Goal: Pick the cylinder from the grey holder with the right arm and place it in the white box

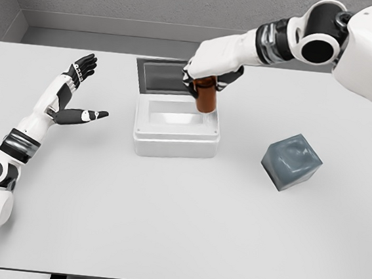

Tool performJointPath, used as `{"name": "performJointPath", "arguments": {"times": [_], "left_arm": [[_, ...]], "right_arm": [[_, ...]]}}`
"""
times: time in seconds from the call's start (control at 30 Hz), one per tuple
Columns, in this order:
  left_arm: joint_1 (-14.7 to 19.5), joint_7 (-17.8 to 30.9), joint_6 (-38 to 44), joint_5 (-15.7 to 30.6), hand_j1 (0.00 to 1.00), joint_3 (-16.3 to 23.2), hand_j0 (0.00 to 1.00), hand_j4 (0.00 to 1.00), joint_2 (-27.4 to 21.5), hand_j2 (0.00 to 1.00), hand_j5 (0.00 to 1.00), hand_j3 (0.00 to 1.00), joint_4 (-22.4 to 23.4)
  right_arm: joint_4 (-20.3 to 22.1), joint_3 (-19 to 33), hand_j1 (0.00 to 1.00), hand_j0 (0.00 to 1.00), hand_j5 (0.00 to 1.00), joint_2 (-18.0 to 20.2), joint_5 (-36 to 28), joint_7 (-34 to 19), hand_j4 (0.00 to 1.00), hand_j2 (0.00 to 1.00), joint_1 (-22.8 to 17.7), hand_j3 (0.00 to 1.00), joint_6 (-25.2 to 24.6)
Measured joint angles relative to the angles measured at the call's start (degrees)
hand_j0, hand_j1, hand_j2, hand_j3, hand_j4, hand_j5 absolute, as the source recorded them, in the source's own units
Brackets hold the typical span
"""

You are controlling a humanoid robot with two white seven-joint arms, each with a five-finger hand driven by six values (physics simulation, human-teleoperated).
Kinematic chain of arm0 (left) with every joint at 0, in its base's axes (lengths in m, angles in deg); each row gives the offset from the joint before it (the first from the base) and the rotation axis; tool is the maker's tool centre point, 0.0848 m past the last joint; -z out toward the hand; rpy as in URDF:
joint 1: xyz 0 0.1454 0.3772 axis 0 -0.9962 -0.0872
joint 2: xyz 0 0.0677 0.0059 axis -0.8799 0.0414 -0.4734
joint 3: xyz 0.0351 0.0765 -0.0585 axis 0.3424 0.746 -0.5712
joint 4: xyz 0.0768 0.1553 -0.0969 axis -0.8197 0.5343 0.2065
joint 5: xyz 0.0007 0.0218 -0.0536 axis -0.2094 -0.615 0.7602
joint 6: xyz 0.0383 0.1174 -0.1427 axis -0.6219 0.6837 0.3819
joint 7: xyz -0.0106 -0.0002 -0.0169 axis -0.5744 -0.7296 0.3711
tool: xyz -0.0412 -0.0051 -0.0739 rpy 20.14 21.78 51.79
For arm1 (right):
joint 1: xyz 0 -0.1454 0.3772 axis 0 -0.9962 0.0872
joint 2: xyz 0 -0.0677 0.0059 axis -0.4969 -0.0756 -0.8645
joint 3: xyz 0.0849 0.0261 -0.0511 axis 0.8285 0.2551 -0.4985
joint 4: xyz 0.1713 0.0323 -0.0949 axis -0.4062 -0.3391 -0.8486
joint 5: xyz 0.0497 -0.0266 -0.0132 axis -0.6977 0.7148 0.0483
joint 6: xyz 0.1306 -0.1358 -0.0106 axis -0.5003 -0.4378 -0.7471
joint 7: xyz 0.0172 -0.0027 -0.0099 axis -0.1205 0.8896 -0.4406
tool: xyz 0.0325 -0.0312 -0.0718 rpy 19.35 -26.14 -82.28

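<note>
- Over the white box [176, 136] at the middle of the table [176, 244], the right hand [213, 66] grips a brown cylinder [207, 95] from above, its lower end still above the box's open top
- Behind the box lies its dark lid [160, 75]
- To the right, well apart, sits the grey holder [291, 161]
- At left, the left hand [78, 93] rests with fingers spread, holding nothing

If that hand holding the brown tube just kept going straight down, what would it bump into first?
Probably the inside of the open white box: the right hand holds the brown cylinder upright over the box's right side, so the cylinder's base would land first, though it may clip the right rim.
</note>
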Motion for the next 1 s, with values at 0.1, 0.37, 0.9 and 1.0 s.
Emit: {"name": "performJointPath", "arguments": {"times": [0.1, 0.37, 0.9, 1.0], "left_arm": [[0.0, 0.0, -0.01, 0.0, 1.0, 0.0, 1.0, 1.0, 0.0, 1.0, 1.0, 1.0, 0.0], [0.0, 0.0, -0.07, 0.0, 1.0, 0.0, 1.0, 1.0, 0.0, 1.0, 1.0, 1.0, -0.01], [-0.09, 0.0, -0.2, 0.08, 1.0, 0.0, 1.0, 1.0, 0.0, 1.0, 1.0, 1.0, -0.15], [-0.09, 0.0, -0.2, 0.08, 1.0, 0.0, 1.0, 1.0, 0.0, 1.0, 1.0, 1.0, -0.16]], "right_arm": [[-0.98, -0.65, 0.44, 0.44, 0.44, -0.83, 0.29, 0.0, 0.44, 0.44, 0.26, 0.44, 0.0], [-3.55, -1.71, 0.44, 0.44, 0.44, -2.82, 0.42, -0.08, 0.44, 0.44, 0.53, 0.44, 0.03], [-5.1, -2.46, 1.0, 1.0, 1.0, -3.98, -0.04, -0.22, 1.0, 1.0, 0.7, 1.0, -1.11], [-4.67, -2.57, 1.0, 1.0, 1.0, -3.97, 0.67, -0.15, 1.0, 1.0, 0.97, 1.0, -1.2]]}}
